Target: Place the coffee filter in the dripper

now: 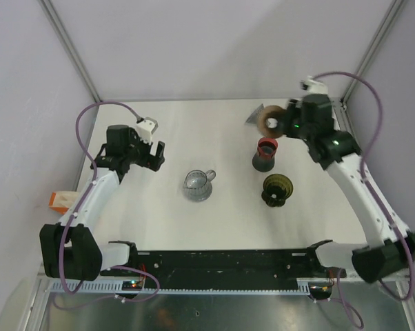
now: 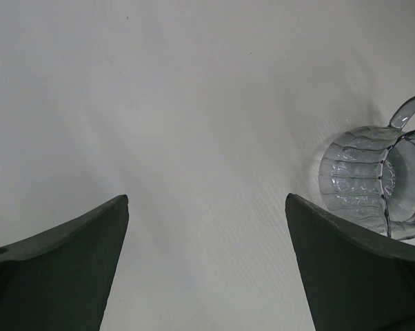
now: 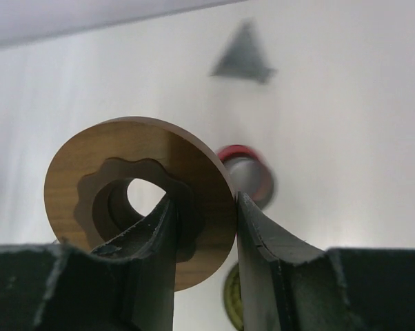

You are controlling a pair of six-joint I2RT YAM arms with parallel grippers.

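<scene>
top external: grey coffee filter (image 1: 254,116) lies at far side, well apart from green dripper (image 1: 277,188)
right gripper (image 3: 204,200): clamped on wooden ring (image 3: 125,165)
left gripper (image 2: 207,200): spread wide, empty, glass pitcher (image 2: 376,183) beside

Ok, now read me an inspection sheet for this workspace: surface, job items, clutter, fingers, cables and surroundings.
Surface: white table, no spill seen.
Job's things: grey triangular coffee filter at the far right; dark green fluted dripper nearer, no filter in it.
Clutter: clear ribbed glass jug mid-table; black cup with red rim; brown wooden ring.
Grippers: left fingers wide open, empty; right fingers shut on the wooden ring, one through its hole.
Cables: purple cables loop along both arms, apart from the items.
Surroundings: grey walls; orange object beyond the left edge.
</scene>
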